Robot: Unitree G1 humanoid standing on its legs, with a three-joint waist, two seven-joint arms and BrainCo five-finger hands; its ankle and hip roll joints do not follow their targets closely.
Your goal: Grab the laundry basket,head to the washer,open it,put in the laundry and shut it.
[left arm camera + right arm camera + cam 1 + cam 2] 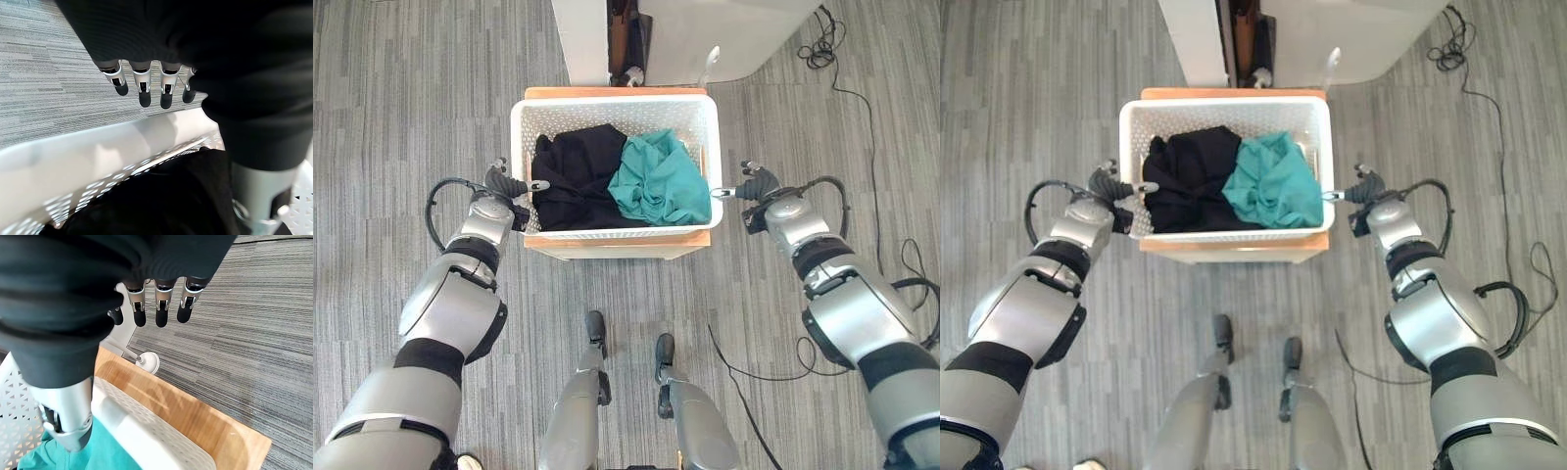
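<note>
Reaching out from the lower corners of the head views, the two arms put one hand on each side of the laundry basket (615,108), so it looks like the robot means to lift it evenly. The left hand (505,182) is at the left rim, in the middle left of the frame. Its fingers (141,88) hang straight outside the wall, with the thumb over the rim, and they are not squeezing yet. The right hand (759,184) is at the right rim, in the middle right of the frame. Its fingers (159,308) are loose too, and it holds nothing.

The basket is white with little holes. It sits in the upper middle on a low wooden stand (617,242). Inside are black clothes (573,176) and a green cloth (658,179).

Farther up, at the top of the frame, is a white machine (705,34). It may be the washer.
</note>
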